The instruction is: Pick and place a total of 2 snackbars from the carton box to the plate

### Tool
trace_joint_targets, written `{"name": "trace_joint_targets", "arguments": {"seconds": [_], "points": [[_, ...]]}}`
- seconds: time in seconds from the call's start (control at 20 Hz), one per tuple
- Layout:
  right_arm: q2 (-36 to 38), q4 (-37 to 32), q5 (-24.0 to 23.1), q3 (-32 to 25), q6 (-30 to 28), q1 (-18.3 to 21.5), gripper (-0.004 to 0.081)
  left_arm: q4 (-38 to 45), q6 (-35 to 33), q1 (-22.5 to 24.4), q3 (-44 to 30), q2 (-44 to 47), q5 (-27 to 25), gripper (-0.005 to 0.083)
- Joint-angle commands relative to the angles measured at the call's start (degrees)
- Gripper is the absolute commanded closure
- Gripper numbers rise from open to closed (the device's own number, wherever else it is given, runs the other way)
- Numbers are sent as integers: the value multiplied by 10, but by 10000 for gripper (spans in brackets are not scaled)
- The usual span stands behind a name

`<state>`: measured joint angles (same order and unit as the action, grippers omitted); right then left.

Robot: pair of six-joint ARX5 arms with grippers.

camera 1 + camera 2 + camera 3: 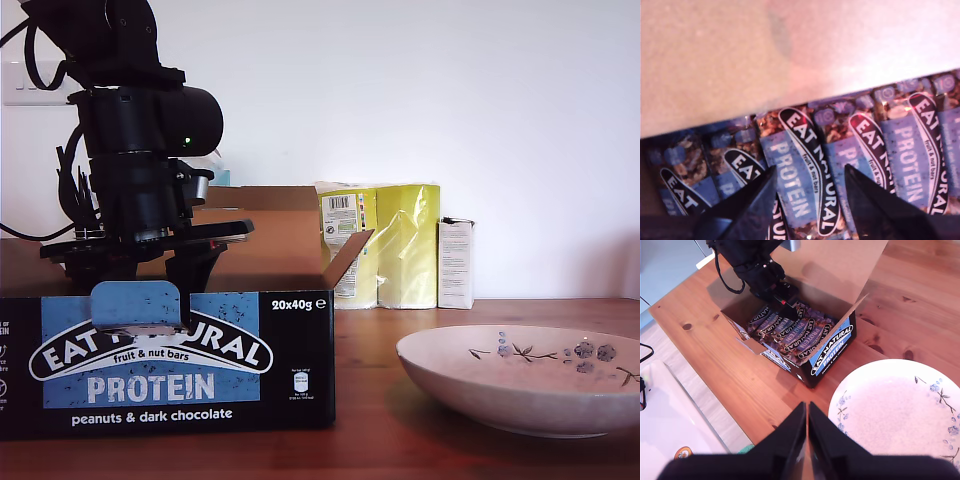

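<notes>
my first gripper hung in the box, fingers apart astride one bar, nothing held. my second gripper was closed, empty, beside the bare plate. risk: tightly packed bars, so fingers could snag a neighbour.
</notes>
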<state>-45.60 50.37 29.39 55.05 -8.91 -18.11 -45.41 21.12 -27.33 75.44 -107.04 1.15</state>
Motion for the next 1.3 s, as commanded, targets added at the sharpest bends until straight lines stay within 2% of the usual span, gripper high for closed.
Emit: {"name": "trace_joint_targets", "arguments": {"seconds": [0.0, 0.4, 1.1, 1.15, 1.25], "points": [[0, -3, 0, 5, -2, -3, 783, 1, 5, 1, 0, -21, -2, 399], [0, -4, 0, 5, -2, -3, 783, -6, 4, 2, 0, -38, -23, 394], [0, -4, 1, 5, -2, -3, 783, -7, 3, 2, 0, -78, -21, 398], [0, -4, 1, 5, -2, -3, 783, -7, 3, 2, 0, -78, -21, 405], [0, -4, 1, 5, -2, -3, 783, 2, 3, 2, 0, -77, -21, 508]]}}
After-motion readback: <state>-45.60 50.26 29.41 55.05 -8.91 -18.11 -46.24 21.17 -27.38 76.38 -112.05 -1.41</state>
